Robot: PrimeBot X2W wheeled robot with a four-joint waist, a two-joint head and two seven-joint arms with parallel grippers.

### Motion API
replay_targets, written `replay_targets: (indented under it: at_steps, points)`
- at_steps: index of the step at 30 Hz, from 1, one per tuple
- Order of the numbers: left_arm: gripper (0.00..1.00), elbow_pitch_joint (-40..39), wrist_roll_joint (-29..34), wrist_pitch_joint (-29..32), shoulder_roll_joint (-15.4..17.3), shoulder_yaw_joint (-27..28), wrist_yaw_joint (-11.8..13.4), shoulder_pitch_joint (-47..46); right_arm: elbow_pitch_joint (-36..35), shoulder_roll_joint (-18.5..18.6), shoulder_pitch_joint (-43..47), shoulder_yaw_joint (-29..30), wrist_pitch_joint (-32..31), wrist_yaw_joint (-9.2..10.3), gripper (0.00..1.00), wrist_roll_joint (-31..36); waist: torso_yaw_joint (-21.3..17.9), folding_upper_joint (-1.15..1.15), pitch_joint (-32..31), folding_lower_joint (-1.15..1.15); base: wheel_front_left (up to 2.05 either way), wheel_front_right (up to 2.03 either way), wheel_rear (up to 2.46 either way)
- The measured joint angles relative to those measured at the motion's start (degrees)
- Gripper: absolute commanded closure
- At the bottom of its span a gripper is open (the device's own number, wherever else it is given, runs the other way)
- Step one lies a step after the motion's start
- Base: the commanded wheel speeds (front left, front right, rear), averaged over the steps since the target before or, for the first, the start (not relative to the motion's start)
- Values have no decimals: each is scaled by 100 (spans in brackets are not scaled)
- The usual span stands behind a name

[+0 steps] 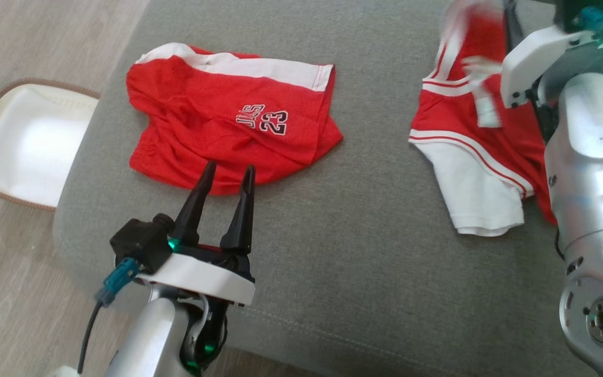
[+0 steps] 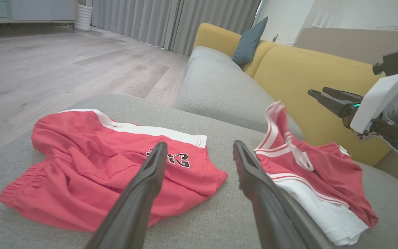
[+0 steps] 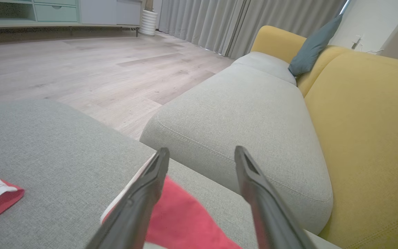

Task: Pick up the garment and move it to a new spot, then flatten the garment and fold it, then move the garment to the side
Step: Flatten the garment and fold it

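The garment (image 1: 458, 118), red with white panels and striped trim, lies crumpled on the right half of the grey cushion (image 1: 364, 251). Its end nearest the cushion's far edge looks raised and is blurred in the head view, so I cannot tell whether that part is resting or in the air. The right end effector (image 3: 202, 149) is above the cushion's far right corner, fingers spread with nothing between them and red cloth showing beneath. The left end effector (image 1: 231, 166) hovers over the cushion's near left part, also spread and empty, its tips just at the hem of the red shorts (image 1: 202, 120) on the cushion's left half. As I see it, the first risk is a mix-up: two similar red pieces share the cushion, and a left-hand pinch from here would take the shorts, not the garment. The second is a shallow grasp. The fabric is bunched and layered, so closing on one fold could lift a single layer, or a loose strap, and leave it twisted rather than flat. The third is the cushion's far edge, where a careless drag could pull cloth over it. Flattening also needs room, and sweeping leftward across the cushion could rumple the shorts.
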State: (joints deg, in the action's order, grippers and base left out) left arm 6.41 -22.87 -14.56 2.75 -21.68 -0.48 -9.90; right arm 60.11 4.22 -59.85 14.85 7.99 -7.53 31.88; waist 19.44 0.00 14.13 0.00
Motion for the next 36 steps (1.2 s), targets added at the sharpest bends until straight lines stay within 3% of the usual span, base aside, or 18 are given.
replay_targets:
  at_steps: [8, 15, 24, 32, 36]
  points:
    - [0, 8, 2, 0, 0, 58, 0, 2, 171, -5, 87, 98, 417, 0, 0, -94, -339, 0, -203, 0, 0, 0, 0]
    - [0, -76, 5, 0, 0, 38, 12, 28, -36, -8, 537, -105, 622, 0, 0, -849, -802, 0, -530, 0, 0, 0, 0]
    - [0, -177, -78, 0, 1, 0, 127, 237, -2334, -25, 2414, -851, 639, 0, 0, -2497, -1468, 0, -1020, 0, 0, 0, 0]
    - [0, -151, -101, 0, 2, -145, 159, 407, -3979, -89, 4405, -1065, 641, 0, 0, -3245, -1925, 0, -1279, -1, 0, 0, 0]
    - [0, -70, -100, -1, 2, -176, 197, 405, -4503, -135, 4929, -1161, 639, 0, 0, -3430, -2137, 0, -1259, -1, 0, 0, 0]
